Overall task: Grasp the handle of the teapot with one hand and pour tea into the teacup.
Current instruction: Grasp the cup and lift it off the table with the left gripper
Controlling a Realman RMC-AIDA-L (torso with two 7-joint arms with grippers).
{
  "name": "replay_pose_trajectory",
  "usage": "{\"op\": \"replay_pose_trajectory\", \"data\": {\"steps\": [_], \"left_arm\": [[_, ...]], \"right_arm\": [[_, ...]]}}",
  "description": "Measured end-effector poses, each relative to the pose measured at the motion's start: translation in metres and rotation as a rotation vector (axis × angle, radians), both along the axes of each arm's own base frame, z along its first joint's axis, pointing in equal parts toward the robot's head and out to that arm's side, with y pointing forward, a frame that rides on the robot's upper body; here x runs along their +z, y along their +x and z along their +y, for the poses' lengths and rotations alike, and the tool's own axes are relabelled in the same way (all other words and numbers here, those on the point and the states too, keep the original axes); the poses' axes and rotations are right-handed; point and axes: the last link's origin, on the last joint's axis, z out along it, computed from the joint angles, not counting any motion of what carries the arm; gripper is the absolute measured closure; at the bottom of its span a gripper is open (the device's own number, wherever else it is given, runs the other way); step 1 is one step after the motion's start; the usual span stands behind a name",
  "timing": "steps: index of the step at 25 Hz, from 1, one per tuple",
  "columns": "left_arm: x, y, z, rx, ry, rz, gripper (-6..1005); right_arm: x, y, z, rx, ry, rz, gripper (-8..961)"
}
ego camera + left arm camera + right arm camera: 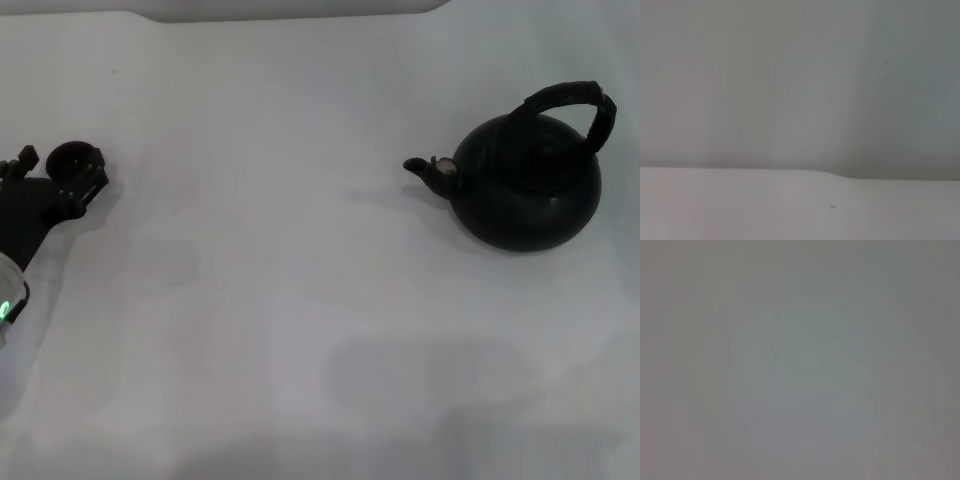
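Pretty soft, even light over the white table (pixel 300 300); the teapot (pixel 525 185) throws only a faint shadow, only the right wrist view is blank grey haze.

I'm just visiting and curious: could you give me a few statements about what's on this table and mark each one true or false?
1. The teapot stands upright on the table's right side. True.
2. Its spout points toward the right edge. False: it points left, toward the middle.
3. A hand grips the handle. False: nothing touches it.
4. The left hand is at the table's left edge, far from the teapot. True.
5. The right hand shows beside the teapot. False: it is not in view.
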Motion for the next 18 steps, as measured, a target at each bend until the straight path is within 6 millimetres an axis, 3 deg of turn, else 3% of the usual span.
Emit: {"op": "replay_pose_trajectory", "data": {"steps": [18], "left_arm": [[-0.0033, -0.0008, 0.0031, 0.015, -0.026, 0.012, 109]], "right_arm": [[0.0012, 0.0, -0.0027, 0.011, 0.008, -0.001, 143]]}}
